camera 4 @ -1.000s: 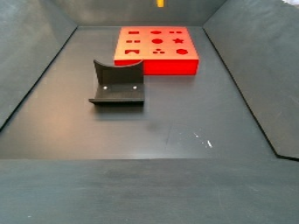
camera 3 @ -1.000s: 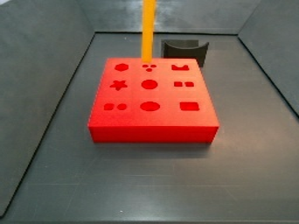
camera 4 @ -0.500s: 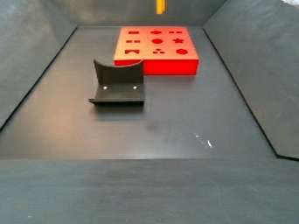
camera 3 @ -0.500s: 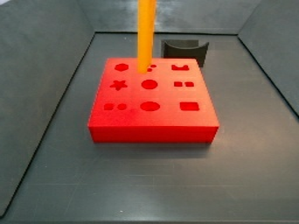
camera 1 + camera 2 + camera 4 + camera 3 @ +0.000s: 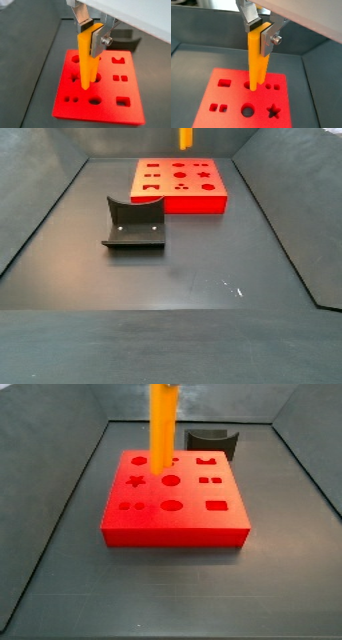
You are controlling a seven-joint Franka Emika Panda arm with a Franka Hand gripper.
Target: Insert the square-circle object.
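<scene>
My gripper (image 5: 88, 36) is shut on the upper end of the square-circle object (image 5: 87, 60), a long thin orange bar that hangs upright; both wrist views show this (image 5: 260, 33). The bar (image 5: 255, 62) hangs over the red block (image 5: 107, 102), which has several shaped holes in its top. In a side view the bar (image 5: 162, 424) has its lower end over the block's (image 5: 174, 524) far row of holes, apart from the surface. In a side view only the bar's lower end (image 5: 185, 137) shows at the frame edge, above the block (image 5: 179, 198). The gripper is out of both side views.
The dark fixture (image 5: 134, 223) stands on the floor beside the red block; it also shows behind the block in a side view (image 5: 211, 441). Grey walls (image 5: 40, 198) enclose the dark floor (image 5: 187, 278) on the sides.
The orange bar has come down toward the red block, still held in the gripper. The block and the fixture have not moved.
</scene>
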